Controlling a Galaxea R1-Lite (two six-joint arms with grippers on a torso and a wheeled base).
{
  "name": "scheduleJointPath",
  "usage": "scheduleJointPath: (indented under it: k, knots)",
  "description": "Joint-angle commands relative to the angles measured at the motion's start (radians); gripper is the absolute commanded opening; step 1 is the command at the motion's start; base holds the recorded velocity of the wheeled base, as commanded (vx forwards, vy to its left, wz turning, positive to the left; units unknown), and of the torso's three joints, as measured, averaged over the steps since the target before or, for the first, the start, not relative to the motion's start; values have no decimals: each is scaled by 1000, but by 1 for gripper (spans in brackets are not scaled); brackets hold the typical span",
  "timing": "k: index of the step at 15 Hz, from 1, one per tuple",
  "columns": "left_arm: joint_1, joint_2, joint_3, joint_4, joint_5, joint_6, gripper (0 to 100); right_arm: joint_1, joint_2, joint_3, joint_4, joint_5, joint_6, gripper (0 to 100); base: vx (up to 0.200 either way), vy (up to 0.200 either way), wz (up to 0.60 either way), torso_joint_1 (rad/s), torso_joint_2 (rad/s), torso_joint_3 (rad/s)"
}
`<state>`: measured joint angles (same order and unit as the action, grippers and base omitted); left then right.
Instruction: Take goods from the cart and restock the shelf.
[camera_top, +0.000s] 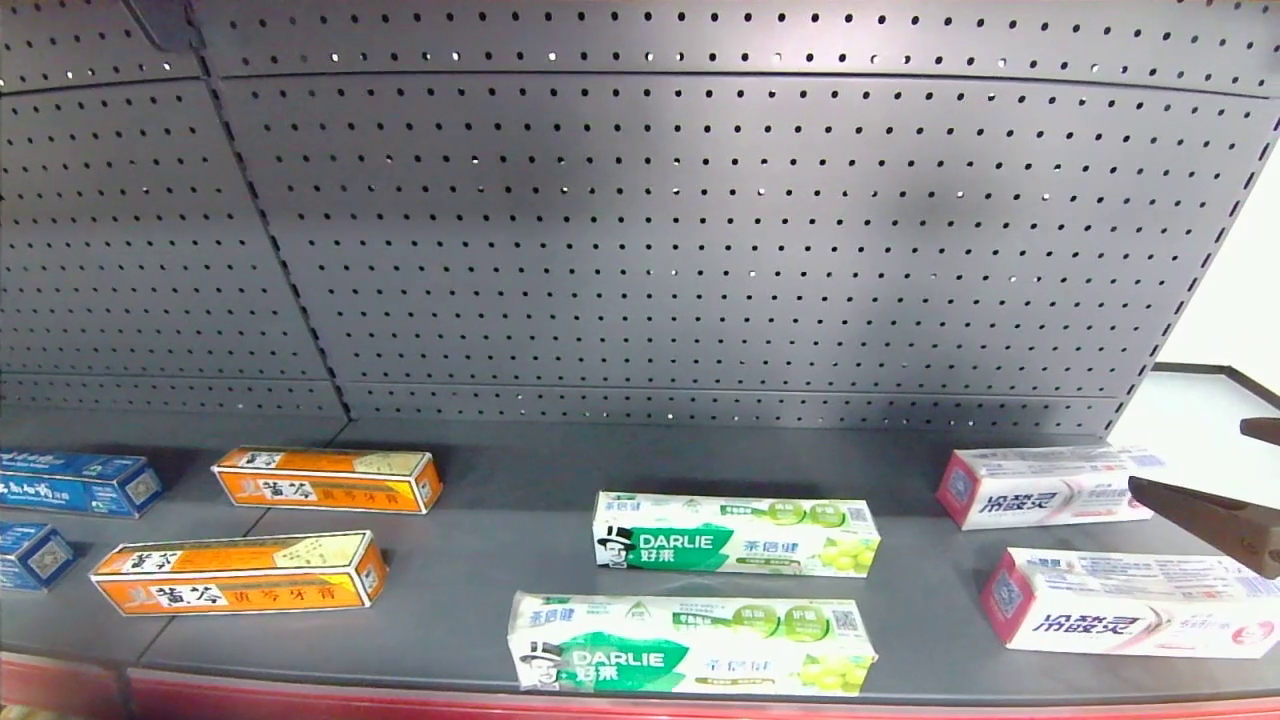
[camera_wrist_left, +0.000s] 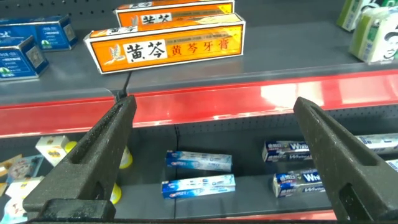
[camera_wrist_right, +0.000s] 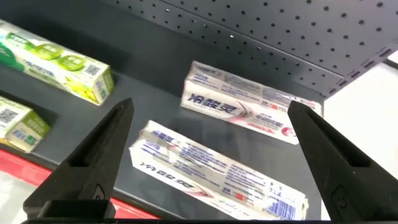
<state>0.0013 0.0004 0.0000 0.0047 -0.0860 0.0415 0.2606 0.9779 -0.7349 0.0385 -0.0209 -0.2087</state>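
On the grey shelf (camera_top: 500, 500) lie pairs of toothpaste boxes: two orange ones (camera_top: 240, 573) at the left, two green-and-white ones (camera_top: 735, 533) in the middle, two white-and-pink ones (camera_top: 1045, 487) at the right. My right gripper (camera_top: 1190, 457) hovers open over the white-and-pink boxes (camera_wrist_right: 217, 171), holding nothing. My left gripper (camera_wrist_left: 214, 104) is open and empty. It hangs in front of the shelf's red front edge (camera_wrist_left: 249, 96), below the orange boxes (camera_wrist_left: 165, 45).
Two blue boxes (camera_top: 75, 483) lie at the shelf's far left. A perforated grey back panel (camera_top: 700, 250) rises behind the goods. In the left wrist view a lower shelf holds blue-and-white toothpaste boxes (camera_wrist_left: 199, 185). Bare shelf surface lies between the pairs.
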Motion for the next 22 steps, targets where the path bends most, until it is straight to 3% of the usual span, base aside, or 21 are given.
scheduleJointPath:
  k: [1, 12, 21, 22]
  knots:
    - [0, 0, 0, 0, 0, 0, 100, 0, 5, 2, 0, 1, -1, 100, 0, 0, 0, 0, 0, 0]
    - [0, 0, 0, 0, 0, 0, 100, 12, 10, 20, -5, 1, -4, 100, 0, 0, -109, 0, 0, 1]
    - [0, 0, 0, 0, 0, 0, 100, 11, 33, 89, -154, 33, 107, 100, 0, 0, 0, 0, 0, 0]
    - [-1, 0, 0, 0, -6, 18, 100, -1, 38, 100, -186, 30, 114, 100, 0, 0, 0, 0, 0, 0]
